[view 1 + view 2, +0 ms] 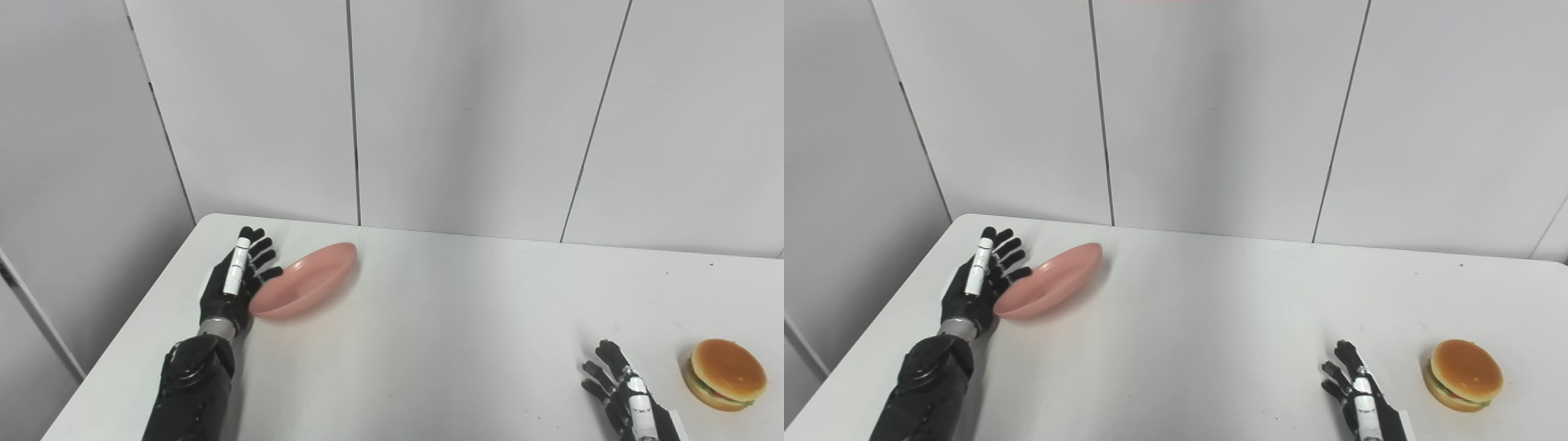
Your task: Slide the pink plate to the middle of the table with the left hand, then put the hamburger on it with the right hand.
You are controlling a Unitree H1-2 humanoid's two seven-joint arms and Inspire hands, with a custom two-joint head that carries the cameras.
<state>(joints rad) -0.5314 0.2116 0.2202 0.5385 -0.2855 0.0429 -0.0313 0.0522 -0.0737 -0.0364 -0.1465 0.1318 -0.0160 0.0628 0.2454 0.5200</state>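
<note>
The pink plate (304,280) lies on the white table (441,318) at the back left, its right rim lifted so it tilts. My left hand (237,277) is open, fingers spread, pressed against the plate's left rim. A hamburger (726,373) with a tan bun stands near the front right. Just left of it, apart from it, my right hand (621,395) rests low at the front edge, open and holding nothing.
White wall panels (465,116) rise behind the table's far edge. The table's left edge runs close beside my left arm (190,386). Bare tabletop stretches between plate and hamburger.
</note>
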